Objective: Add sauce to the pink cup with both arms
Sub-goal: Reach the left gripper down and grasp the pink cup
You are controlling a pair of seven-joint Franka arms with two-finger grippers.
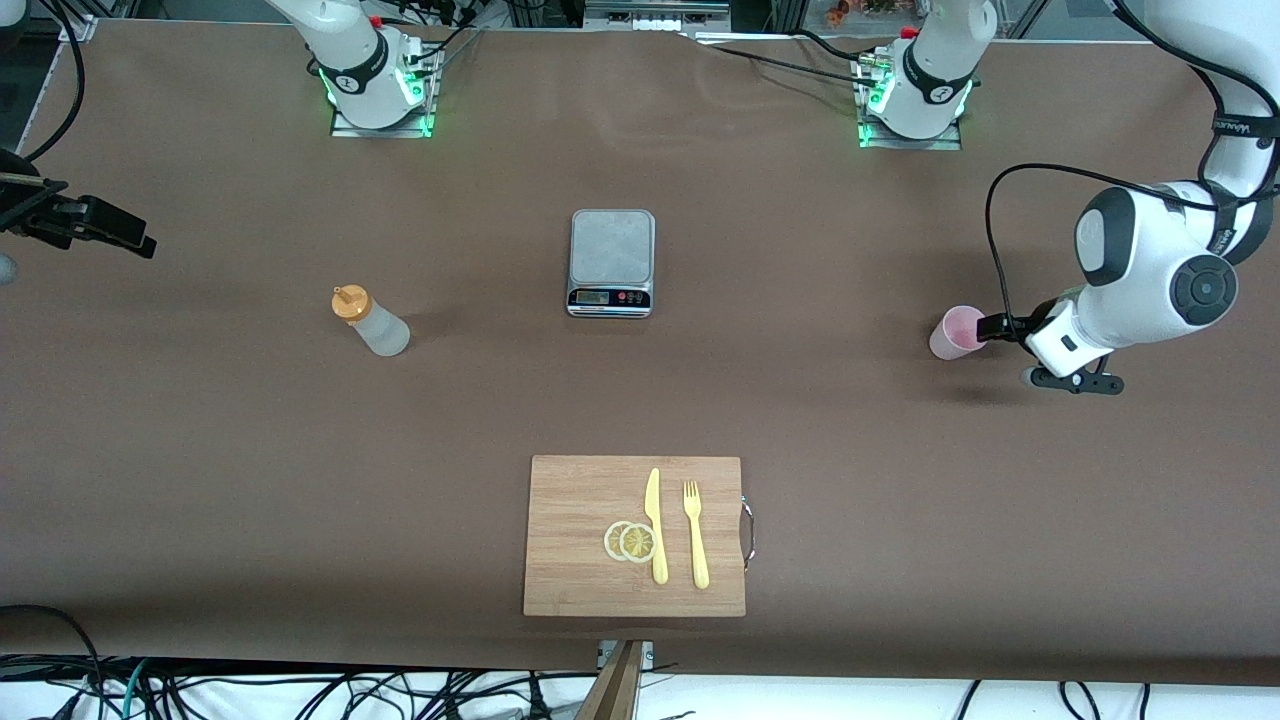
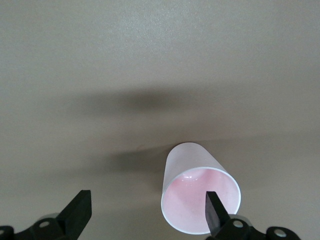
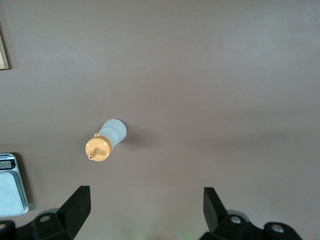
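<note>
Left gripper (image 1: pixel 990 327) sits low at the left arm's end of the worktop (image 1: pixel 800 400), jaws spread wide, still above and short of the pink cup (image 1: pixel 957 332). In the left wrist view 1 finger (image 2: pixel 216 214) overlaps the cup's rim (image 2: pixel 200 200) while the other stands well clear, so the cup is off-centre in the gap. Risk: moving in off-centre like this would probably have that finger strike the rim or go inside the mouth, tipping or shoving the light tumbler instead of pinching its wall. Sauce bottle (image 1: pixel 370 320) stands upright toward the right arm's end, well apart from the cup, about level with the grey kitchen scale (image 1: pixel 612 262) between them. Right gripper (image 1: pixel 85 222) hangs over the worktop's edge at that end, jaws spread, bottle (image 3: pixel 106 141) well off from it in its wrist view; a long reach, and a glancing touch on the orange cap could topple it. Cutting board (image 1: pixel 580 500) with knife, fork and 2 lemon slices lies nearer the front camera, untouched.
</note>
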